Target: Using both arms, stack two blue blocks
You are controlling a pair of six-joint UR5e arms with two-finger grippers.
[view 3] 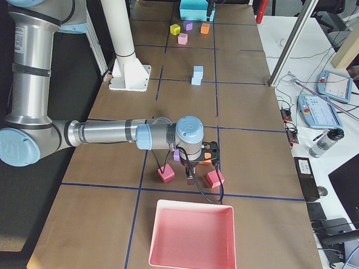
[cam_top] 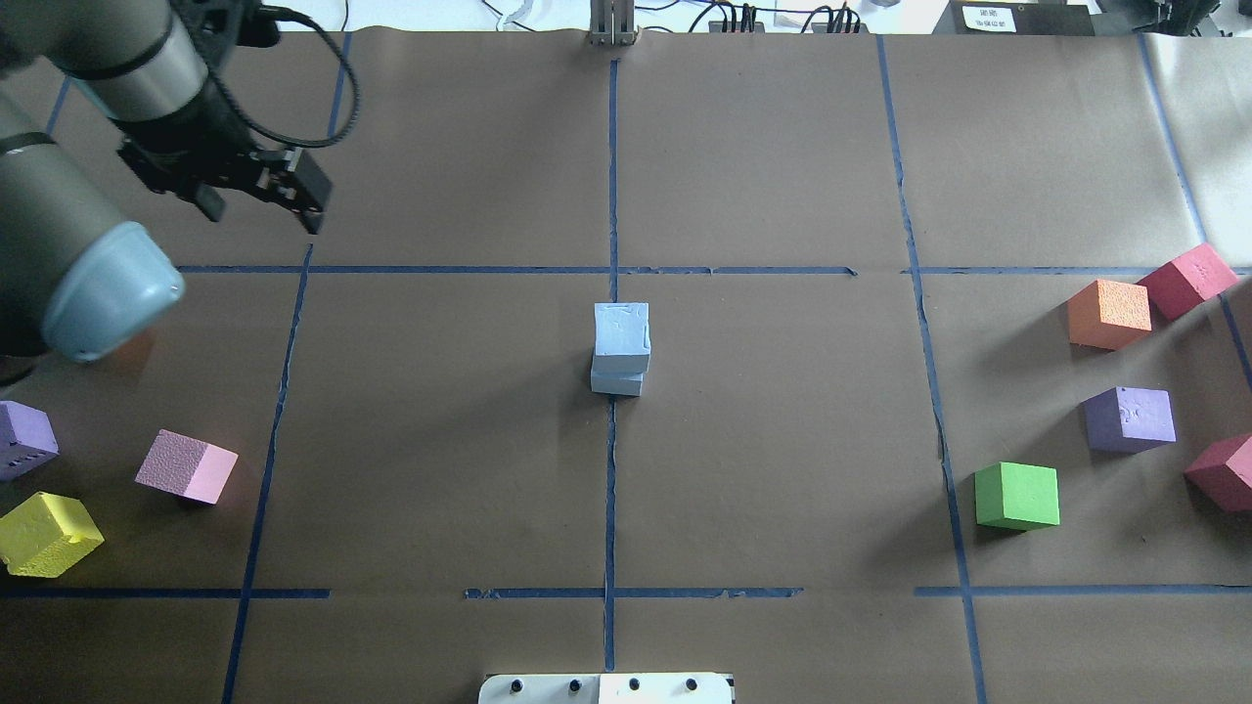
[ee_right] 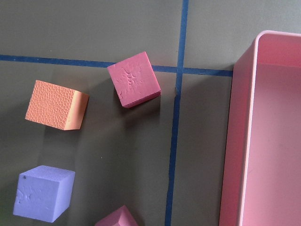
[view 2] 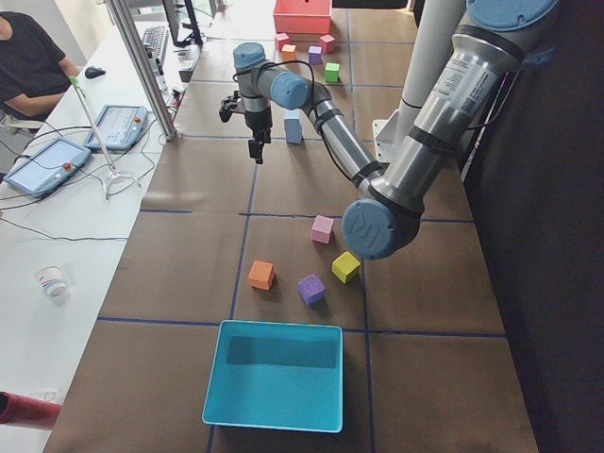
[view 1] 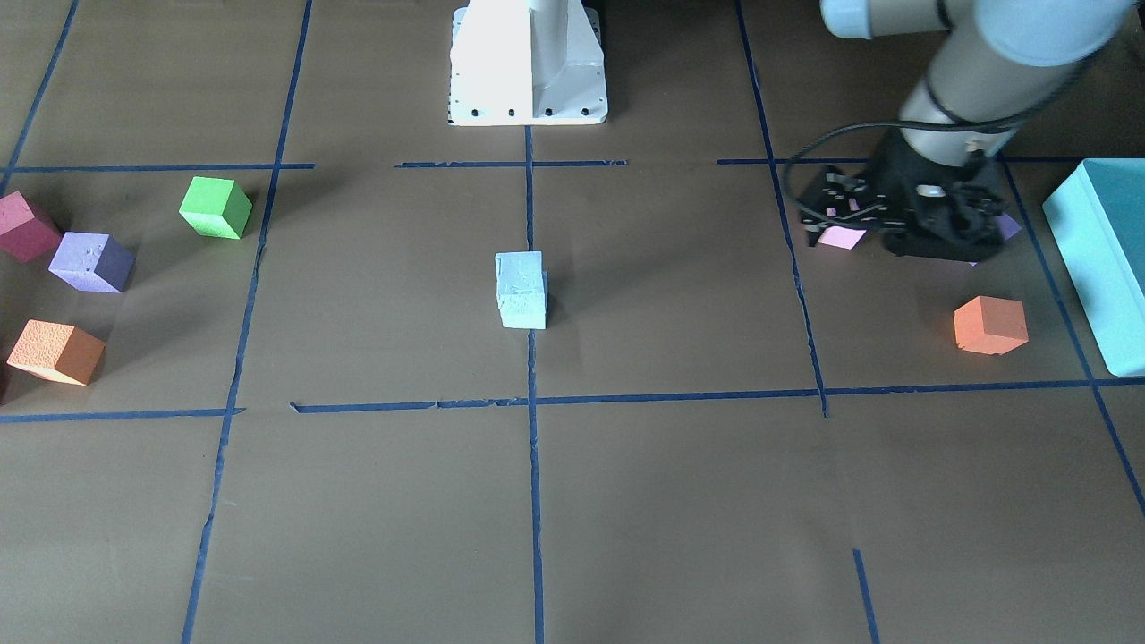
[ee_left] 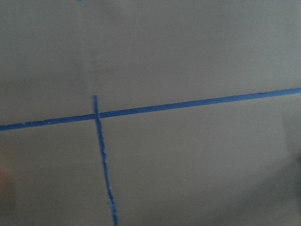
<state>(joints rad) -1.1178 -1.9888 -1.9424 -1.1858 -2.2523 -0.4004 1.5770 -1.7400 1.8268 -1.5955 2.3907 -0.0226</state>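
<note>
The two blue blocks (cam_top: 620, 328) stand stacked at the table's centre, the upper one slightly offset on the lower; they also show in the front view (view 1: 521, 291). Neither gripper touches them. My left gripper (cam_top: 262, 208) hovers open and empty far to the stack's left, over a blue tape crossing; it also shows in the front view (view 1: 894, 234). My right gripper (view 3: 190, 168) shows only in the exterior right view, low among the cubes by the pink tray; it is open.
Pink (cam_top: 186, 466), yellow (cam_top: 47, 533) and purple (cam_top: 24, 440) cubes lie at the left, by a teal tray (view 1: 1100, 259). Orange (cam_top: 1108, 313), red (cam_top: 1186, 279), purple (cam_top: 1128, 418) and green (cam_top: 1017, 496) cubes lie at the right, near a pink tray (ee_right: 263, 141).
</note>
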